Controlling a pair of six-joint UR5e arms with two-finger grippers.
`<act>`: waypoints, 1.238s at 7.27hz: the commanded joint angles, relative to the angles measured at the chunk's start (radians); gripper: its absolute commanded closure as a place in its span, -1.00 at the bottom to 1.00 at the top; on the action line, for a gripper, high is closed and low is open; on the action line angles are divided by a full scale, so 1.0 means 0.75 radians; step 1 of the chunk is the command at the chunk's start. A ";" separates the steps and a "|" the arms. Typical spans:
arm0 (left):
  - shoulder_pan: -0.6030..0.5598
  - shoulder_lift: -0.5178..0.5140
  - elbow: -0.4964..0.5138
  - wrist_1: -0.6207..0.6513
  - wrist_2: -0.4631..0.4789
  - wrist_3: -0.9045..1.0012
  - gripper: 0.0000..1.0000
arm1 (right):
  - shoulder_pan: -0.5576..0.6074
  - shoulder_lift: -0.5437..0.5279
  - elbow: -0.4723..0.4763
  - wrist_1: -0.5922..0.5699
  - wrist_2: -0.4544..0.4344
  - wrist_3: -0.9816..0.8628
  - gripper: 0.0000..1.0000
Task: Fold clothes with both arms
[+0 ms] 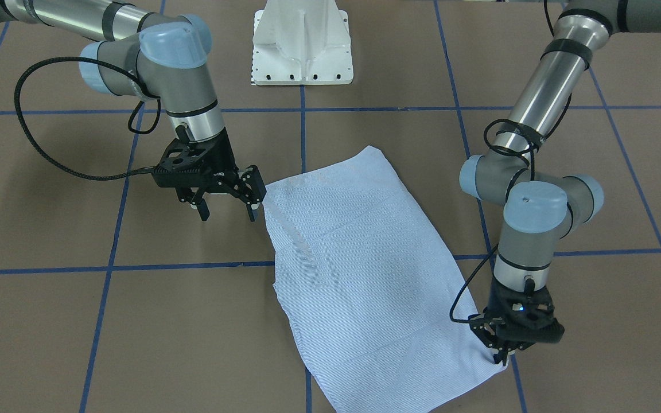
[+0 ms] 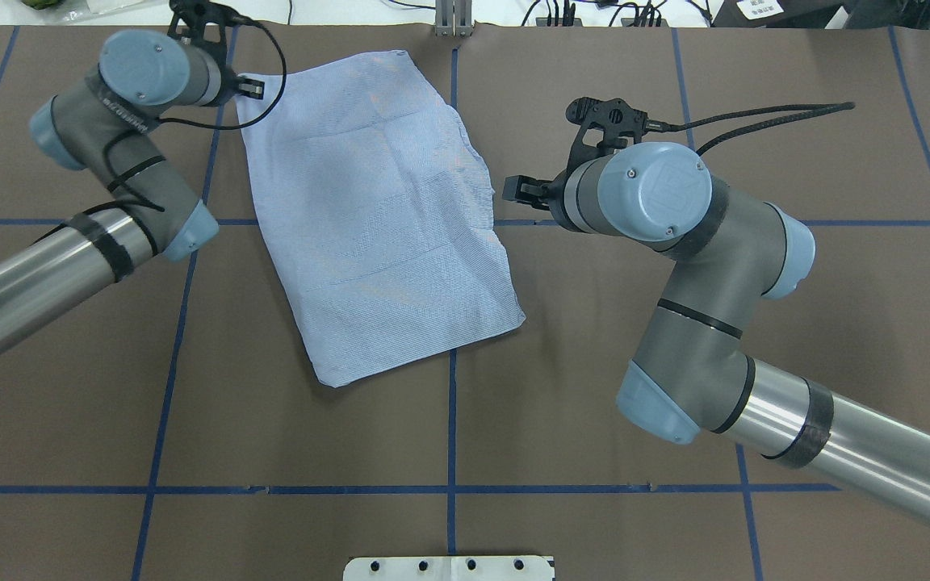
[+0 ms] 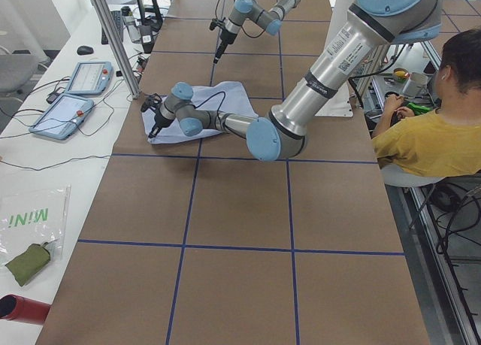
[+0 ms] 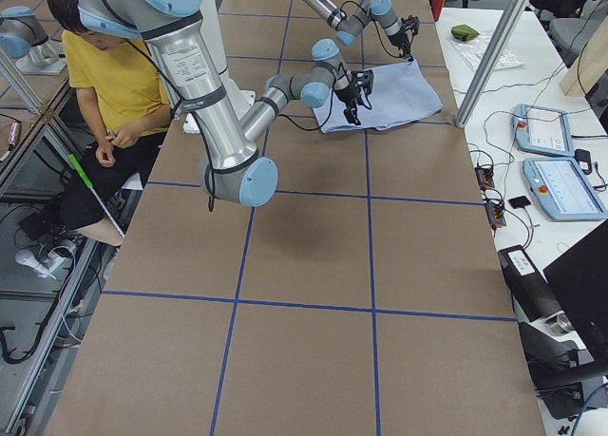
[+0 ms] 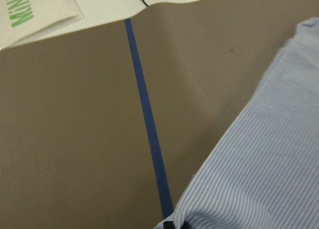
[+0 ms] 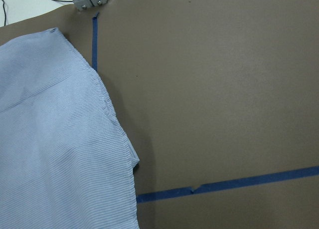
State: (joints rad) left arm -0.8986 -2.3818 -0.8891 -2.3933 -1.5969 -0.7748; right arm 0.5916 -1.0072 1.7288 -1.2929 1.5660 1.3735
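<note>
Symmetry mattered: left end effector (image 1: 502, 355), lower right, clamped a corner of the shirt (image 1: 359, 258); right end effector (image 1: 228, 215), gaping at its left edge, likely needed its grip before lifting.

thin, finely striped cloth shirt (image 1: 359, 258) on matt brown table (image 1: 78, 321)

The shirt (image 1: 359, 275) runs off the front view's lower edge; overhead, the left gripper (image 1: 502, 355) is mostly hidden behind its wrist
</note>
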 commanded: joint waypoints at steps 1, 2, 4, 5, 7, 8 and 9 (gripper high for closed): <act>-0.007 -0.121 0.130 -0.004 0.000 -0.002 1.00 | -0.044 0.015 0.016 0.000 -0.026 0.044 -1.00; -0.007 -0.103 0.128 -0.004 -0.004 0.028 -0.97 | -0.054 0.020 0.016 0.000 -0.028 0.056 -1.00; -0.015 0.009 -0.038 -0.006 -0.079 0.106 -1.00 | -0.087 0.030 0.016 -0.019 -0.067 0.111 -1.00; -0.017 0.113 -0.171 -0.004 -0.151 0.106 -1.00 | -0.126 0.095 0.014 -0.150 -0.100 0.207 -1.00; -0.019 0.210 -0.313 0.002 -0.157 0.104 -1.00 | -0.212 0.183 0.002 -0.368 -0.108 0.550 -0.96; -0.017 0.228 -0.346 0.002 -0.157 0.102 -1.00 | -0.271 0.185 -0.012 -0.377 -0.110 0.713 -0.91; -0.013 0.241 -0.365 0.002 -0.157 0.096 -1.00 | -0.316 0.189 -0.039 -0.391 -0.124 0.776 -0.91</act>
State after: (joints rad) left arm -0.9109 -2.2193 -1.1350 -2.3917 -1.7137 -0.6983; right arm 0.4017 -0.8734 1.7198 -1.5638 1.4821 1.8565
